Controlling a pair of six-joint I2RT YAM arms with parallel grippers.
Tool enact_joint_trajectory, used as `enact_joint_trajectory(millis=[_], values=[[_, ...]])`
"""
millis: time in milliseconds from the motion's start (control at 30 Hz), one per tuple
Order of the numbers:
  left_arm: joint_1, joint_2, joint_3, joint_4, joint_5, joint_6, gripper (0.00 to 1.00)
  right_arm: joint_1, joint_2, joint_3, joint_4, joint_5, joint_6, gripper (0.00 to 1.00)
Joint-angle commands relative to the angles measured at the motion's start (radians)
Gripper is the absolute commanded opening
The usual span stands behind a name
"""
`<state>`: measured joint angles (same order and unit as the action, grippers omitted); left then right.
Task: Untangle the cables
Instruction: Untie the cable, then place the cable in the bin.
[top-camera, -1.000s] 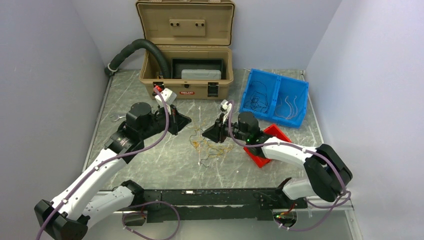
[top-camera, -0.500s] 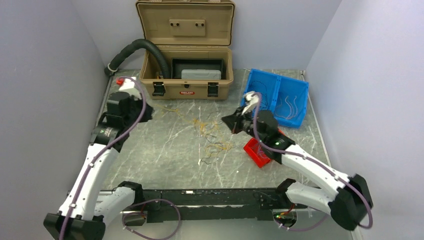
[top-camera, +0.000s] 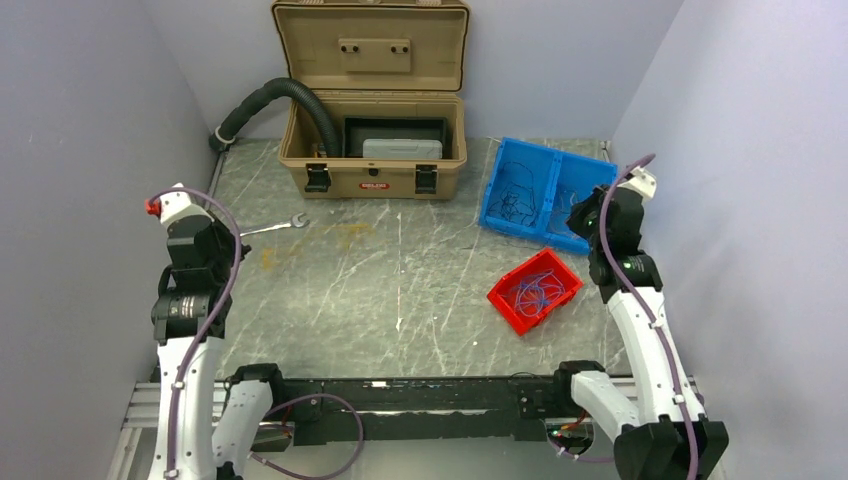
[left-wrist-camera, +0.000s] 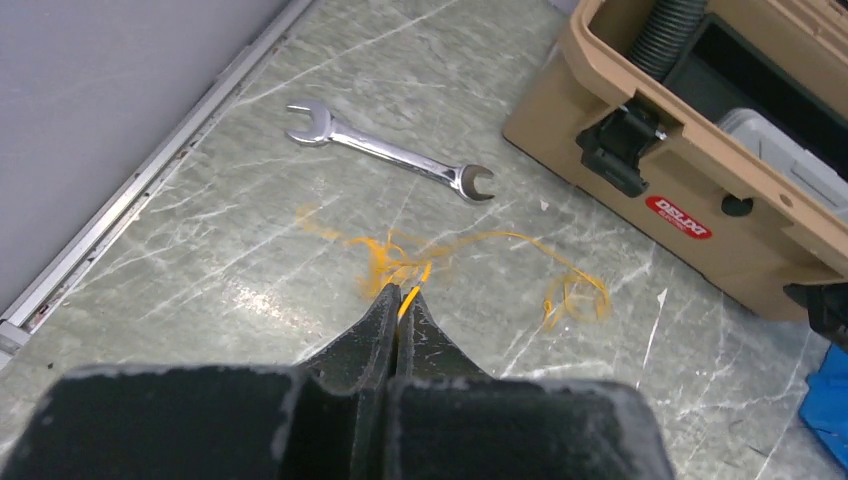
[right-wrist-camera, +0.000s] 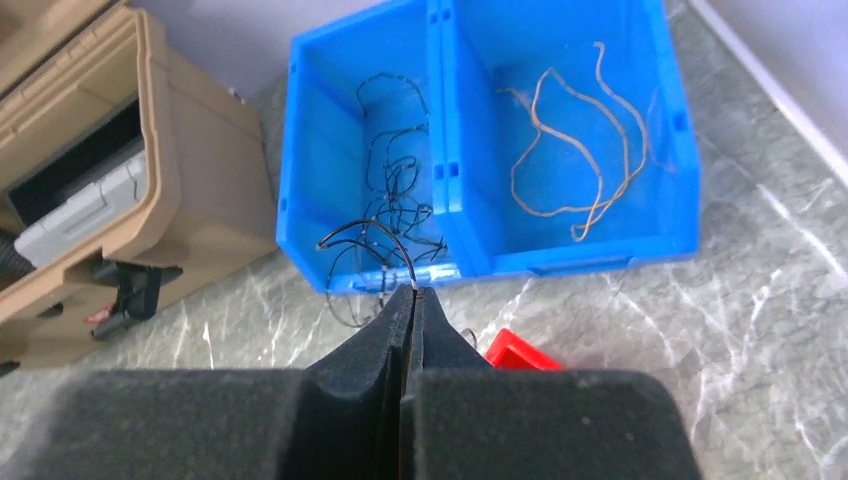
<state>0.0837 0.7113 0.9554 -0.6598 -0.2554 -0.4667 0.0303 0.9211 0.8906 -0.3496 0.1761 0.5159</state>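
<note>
- In the top view both sets of fingertips are being hidden by the wrists. The yellow wires (left-wrist-camera: 383, 268) are being reduced there to a faint smear beside the wrench (left-wrist-camera: 388, 153).
- The left gripper (left-wrist-camera: 403, 300) is being shown pressed together, pinching one strand of the yellow wires. These are being strung in a loose tangle over the table (top-camera: 400, 290), in front of the wrench and the case (left-wrist-camera: 690, 215). Whether the tangle is lying on the table or hanging above it cannot be told.
- The right gripper (right-wrist-camera: 413, 292) is being shown pressed together on a strand of the black wires (right-wrist-camera: 392, 215). These are being spilled from the left compartment of the blue bin (right-wrist-camera: 560, 262) over its near wall.
- The hose (top-camera: 268, 95) is being cut off where it dips into the case.
- In the right wrist view only a corner of the red bin (top-camera: 505, 305) is being shown.
- The left gripper is being held near the table's left rail, and the right one close to the right wall.
- A broad stretch of table is being left open between the wrench and the red bin.
- Four groups of wires are being counted:
  - yellow at the left gripper;
  - black in the left compartment;
  - tan wires (right-wrist-camera: 575, 208) in the right compartment;
  - blue wires (top-camera: 538, 290) in the red bin.
- Strands within each group cannot be counted.
- Also being counted are two bins, one case, one wrench and one hose.
</note>
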Motion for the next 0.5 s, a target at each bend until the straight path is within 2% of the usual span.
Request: enact_joint_trajectory(millis=[0,133,267,467], values=[[0.014,-0.03,-0.024,0.038,-0.012,-0.02,0.0,-0.049,-0.023,0.084,-0.016,-0.094,-0.027,0.0],[0.014,-0.047,-0.083,0.159,0.238,0.027,0.0,-0.051,0.008,0.159,-0.007,-0.169,-0.047,0.0],[0.014,-0.055,-0.118,0.274,0.482,0.084,0.0,-0.051,0.085,0.322,-0.066,-0.204,-0.082,0.0],[0.012,-0.059,-0.133,0.335,0.656,0.123,0.0,-0.052,0.225,0.556,-0.12,-0.187,-0.085,0.0]])
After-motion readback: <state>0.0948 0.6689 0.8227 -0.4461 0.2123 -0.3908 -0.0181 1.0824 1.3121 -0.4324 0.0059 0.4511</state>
